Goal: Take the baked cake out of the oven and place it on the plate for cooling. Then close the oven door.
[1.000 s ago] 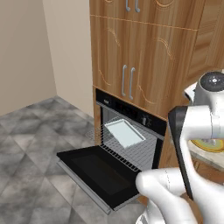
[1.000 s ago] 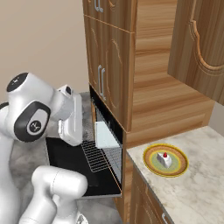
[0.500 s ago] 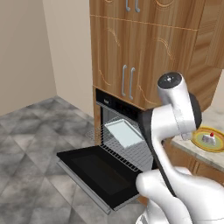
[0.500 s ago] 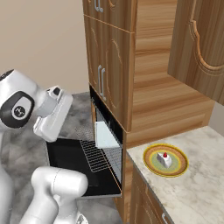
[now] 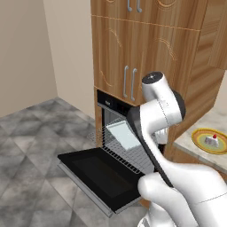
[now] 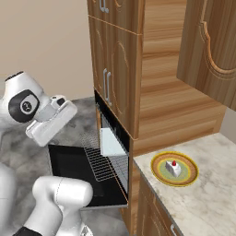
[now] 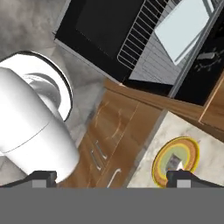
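Observation:
The baked cake (image 6: 174,168), white with a red topping, sits on the yellow-rimmed plate (image 6: 159,171) on the counter. It also appears in the left base view as cake (image 5: 214,138) on plate (image 5: 201,135), and in the hand view as cake (image 7: 175,162) on plate (image 7: 190,148). The black oven (image 5: 110,102) stands open, with its oven door (image 5: 95,170) (image 6: 73,166) (image 7: 103,28) lying flat. My gripper (image 7: 113,178) is open and empty, its fingertips (image 7: 43,177) far apart, looking down at the counter edge. My hand (image 6: 51,120) hangs above the open door, left of the oven.
A pale square tray (image 5: 122,135) (image 7: 183,26) lies on the pulled-out wire rack (image 6: 99,163) inside the oven. Wooden cabinets (image 5: 133,57) stand above it. A marble counter (image 6: 203,203) with drawers beneath runs to the right. Grey tiled floor (image 5: 31,133) lies to the left.
My arm has swung away from the counter toward the oven side, carrying the hand left over the open door. The cake and plate have stayed put, and the gripper is still open.

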Robot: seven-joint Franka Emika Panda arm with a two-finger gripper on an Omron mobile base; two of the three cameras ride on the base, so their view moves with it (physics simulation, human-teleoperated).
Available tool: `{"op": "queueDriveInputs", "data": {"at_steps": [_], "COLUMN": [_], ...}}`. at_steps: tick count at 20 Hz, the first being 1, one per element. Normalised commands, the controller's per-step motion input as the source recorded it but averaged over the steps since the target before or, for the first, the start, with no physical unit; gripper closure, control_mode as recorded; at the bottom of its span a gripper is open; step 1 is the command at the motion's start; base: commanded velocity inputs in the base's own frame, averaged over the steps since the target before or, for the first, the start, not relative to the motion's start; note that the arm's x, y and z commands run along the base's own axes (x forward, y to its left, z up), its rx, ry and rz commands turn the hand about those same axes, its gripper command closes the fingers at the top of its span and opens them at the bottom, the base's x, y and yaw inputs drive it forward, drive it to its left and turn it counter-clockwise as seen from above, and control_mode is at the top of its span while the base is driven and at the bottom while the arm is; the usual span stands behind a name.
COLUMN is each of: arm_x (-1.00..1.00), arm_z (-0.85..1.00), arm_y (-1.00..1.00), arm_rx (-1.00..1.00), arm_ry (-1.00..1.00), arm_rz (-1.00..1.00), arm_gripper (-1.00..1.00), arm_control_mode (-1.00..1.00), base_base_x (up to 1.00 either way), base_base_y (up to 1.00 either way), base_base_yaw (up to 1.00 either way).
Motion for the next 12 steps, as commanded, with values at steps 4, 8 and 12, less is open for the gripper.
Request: {"op": "queueDriveInputs", "data": {"at_steps": [4,8,12], "arm_x": [0.00,0.00,0.03], "arm_z": [-0.56,-0.60,-0.61], "arm_y": [0.37,0.44,0.32], "arm_rx": [0.19,0.17,0.14], "arm_ry": [-0.07,-0.06,-0.07], "arm_rz": [-0.24,-0.19,-0.10], "arm_gripper": [-1.00,-1.00,-1.00], "arm_control_mode": [-1.00,-1.00,-1.00], "base_base_x": [0.00,0.00,0.00], "base_base_y": [0.00,0.00,0.00], "base_base_yaw": [0.00,0.00,0.00]}}
